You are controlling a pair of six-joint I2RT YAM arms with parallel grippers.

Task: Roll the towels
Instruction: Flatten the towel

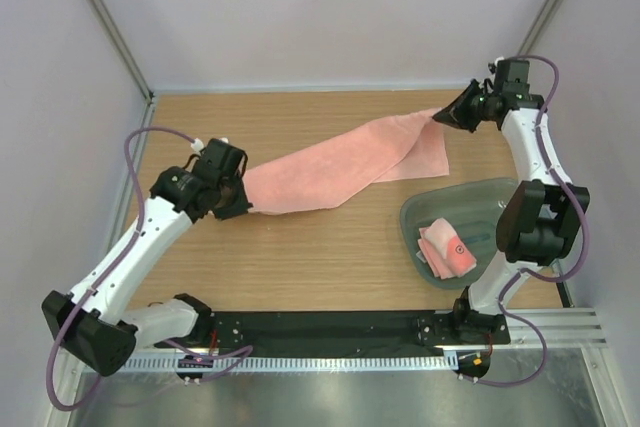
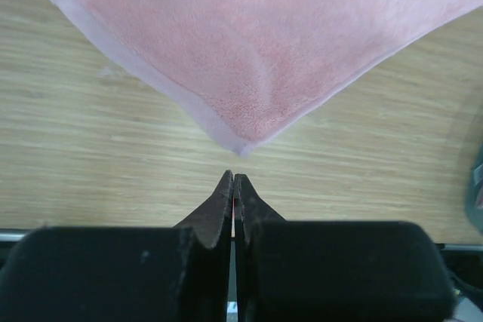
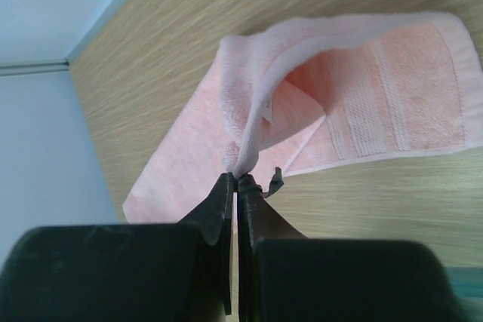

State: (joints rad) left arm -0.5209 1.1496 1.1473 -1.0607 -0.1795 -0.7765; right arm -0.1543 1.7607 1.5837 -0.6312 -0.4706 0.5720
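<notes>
Figure: two pink towels, namely one long towel (image 1: 330, 172) and one folded towel (image 1: 447, 249); one grey bowl (image 1: 478, 193); one wooden table (image 1: 300, 257); and two arms bearing two grippers, the left gripper (image 2: 234, 179) and right gripper (image 3: 235, 180).

The left arm (image 1: 130, 252) reaches forward and inward, with the left gripper (image 2: 233, 180) raised and its jaws pressed together. The right arm (image 1: 530, 162) stretches far, the right gripper (image 3: 237, 179) pinching a pink towel (image 3: 362, 88).

Diagonally across table (image 1: 300, 267), towel (image 1: 330, 172); basin (image 1: 470, 205) near right.
</notes>
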